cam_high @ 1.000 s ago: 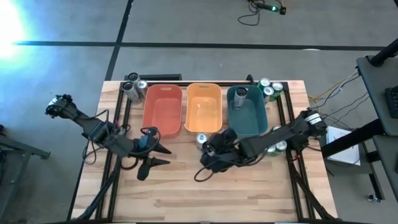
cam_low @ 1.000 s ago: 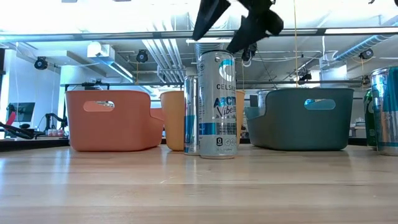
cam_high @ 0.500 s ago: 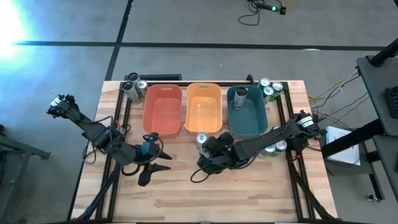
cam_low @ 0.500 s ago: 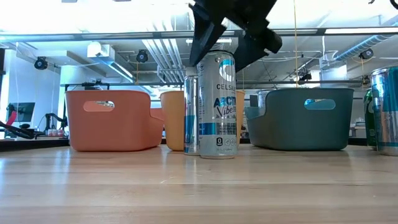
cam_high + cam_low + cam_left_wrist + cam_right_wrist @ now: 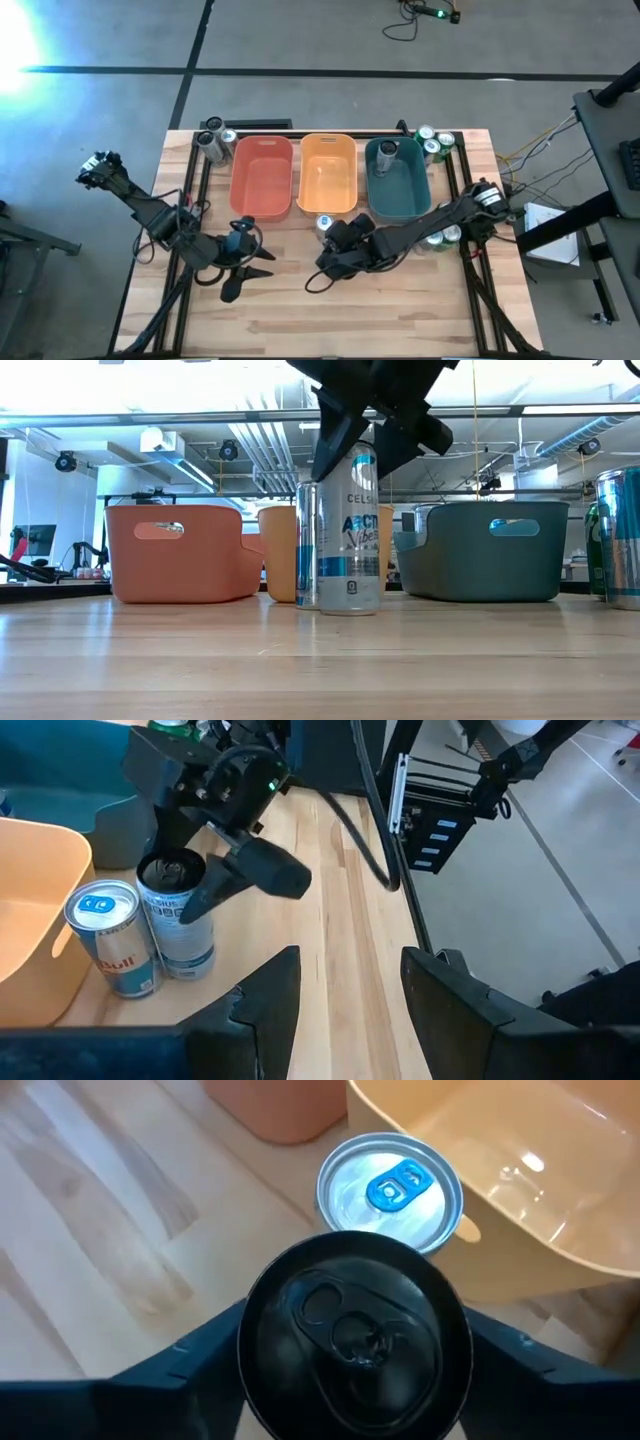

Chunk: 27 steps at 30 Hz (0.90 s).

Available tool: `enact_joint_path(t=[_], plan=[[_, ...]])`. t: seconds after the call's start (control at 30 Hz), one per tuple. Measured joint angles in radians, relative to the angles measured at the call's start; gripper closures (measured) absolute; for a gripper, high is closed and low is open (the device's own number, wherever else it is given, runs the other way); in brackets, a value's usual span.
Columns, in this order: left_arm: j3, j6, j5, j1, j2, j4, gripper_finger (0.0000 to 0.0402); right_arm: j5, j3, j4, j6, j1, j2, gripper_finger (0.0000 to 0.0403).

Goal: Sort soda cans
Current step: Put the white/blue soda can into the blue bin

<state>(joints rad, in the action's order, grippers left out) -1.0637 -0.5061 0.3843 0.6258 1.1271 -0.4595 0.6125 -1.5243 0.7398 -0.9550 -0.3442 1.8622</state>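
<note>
The left gripper point(image 5: 247, 270) hangs low over bare table point(image 5: 300, 310), fingers spread apart with nothing between them, in front of the red bin point(image 5: 261, 176). Well behind it, at the far left corner, stand three grey cans point(image 5: 213, 141).

To its right the right gripper point(image 5: 368, 440) is down over a tall can point(image 5: 351, 530), printed blue and silver with a dark top. In the low view one finger shows on each side of the can's top; the right wrist view shows the fingers point(image 5: 200, 1355) wide apart flanking the dark lid, and whether they touch the wall cannot be told. The can stands upright on the table. Touching it on the far side is a blue can point(image 5: 108, 937) with a silver top and blue tab, just in front of the orange bin point(image 5: 327, 172).

Behind and right of this gripper is the teal bin point(image 5: 398, 178), with one grey can point(image 5: 388, 153) upright inside. Green cans point(image 5: 434, 142) cluster at the far right corner, and more cans point(image 5: 445, 236) show under the right arm.
</note>
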Motion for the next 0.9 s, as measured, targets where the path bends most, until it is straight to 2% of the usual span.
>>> enact_joint_path(t=[0.2,0.33,0.43,0.53,0.67,0.77,0.9], plan=[[0.000,-0.027,-0.001,0.003,-0.004,-0.006,0.0242,-0.104,-0.124,0.193,0.064,-0.014,-0.082,0.0154],[0.000,-0.028,0.000,0.004,-0.006,-0.013,0.0242,-0.120,-0.241,0.363,0.081,-0.019,-0.148,0.0154],[0.000,-0.032,0.000,0.004,-0.007,-0.009,0.0242,-0.079,-0.311,0.465,0.059,-0.016,-0.220,0.0154],[0.000,-0.035,0.000,0.004,-0.008,0.000,0.0242,0.056,-0.346,0.578,-0.009,-0.007,-0.300,0.0154],[0.000,-0.034,0.001,0.003,-0.009,0.010,0.0242,0.225,-0.306,0.755,-0.168,0.020,-0.399,0.0154],[0.000,-0.033,0.020,0.003,-0.009,0.013,0.0242,0.250,-0.212,0.834,-0.278,0.060,-0.468,0.0154],[0.000,-0.024,0.034,0.003,-0.009,0.019,0.0242,0.248,-0.034,0.790,-0.398,0.134,-0.544,0.0154]])
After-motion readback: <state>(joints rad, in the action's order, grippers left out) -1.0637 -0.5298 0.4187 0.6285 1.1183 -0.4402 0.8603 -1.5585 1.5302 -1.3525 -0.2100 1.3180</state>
